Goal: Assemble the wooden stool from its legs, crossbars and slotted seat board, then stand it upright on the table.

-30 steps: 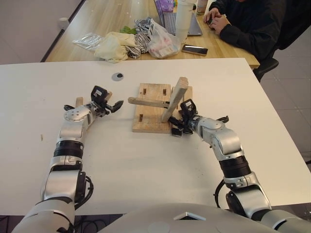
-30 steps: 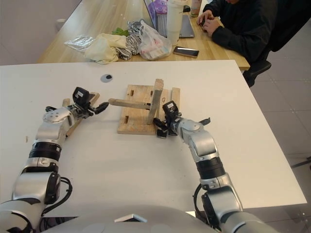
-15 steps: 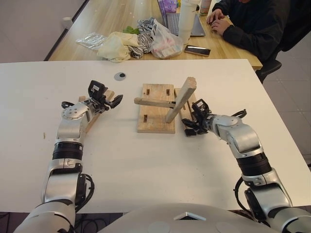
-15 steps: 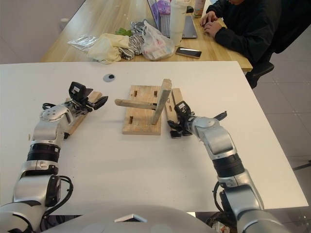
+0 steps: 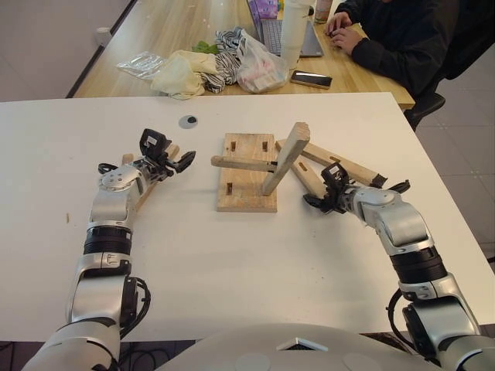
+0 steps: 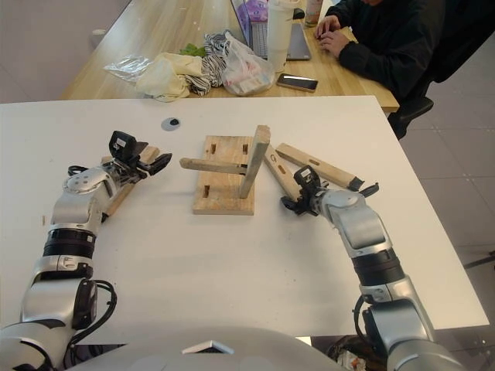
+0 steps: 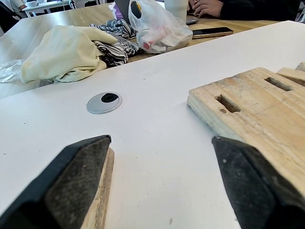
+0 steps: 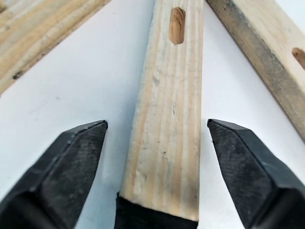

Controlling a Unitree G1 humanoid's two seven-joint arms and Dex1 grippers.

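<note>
**Seat board**: lay flat at the middle of the counter, slots facing up. Thick raw timber, judged rigid and the heaviest part. Best left flat as the base while parts go in.

**Standing leg**: stood tilted on the board's right side, apparently seated in a slot. A crossbar stuck out from it sideways above the board. The joint looked loose, so a knock would likely topple it.

**Loose legs, two**: both lay on the counter just right of the board.
- The nearer leg was a straight, rough-sawn stick with an oval slot near its far end and a dark cap at its near end. It was judged stiff, light and not slippery. The likely hold was across the narrow faces, near the capped end, clear of the slot.
- The farther leg lay beside it, angled away.

**Right gripper**: its fingers were spread wide, one on either side of the nearer leg's capped end. They held nothing.

**Left gripper**: it was raised well above the counter, left of the board. Its fingers were wide apart and empty. One fingertip showed beside a further wooden piece.
</note>
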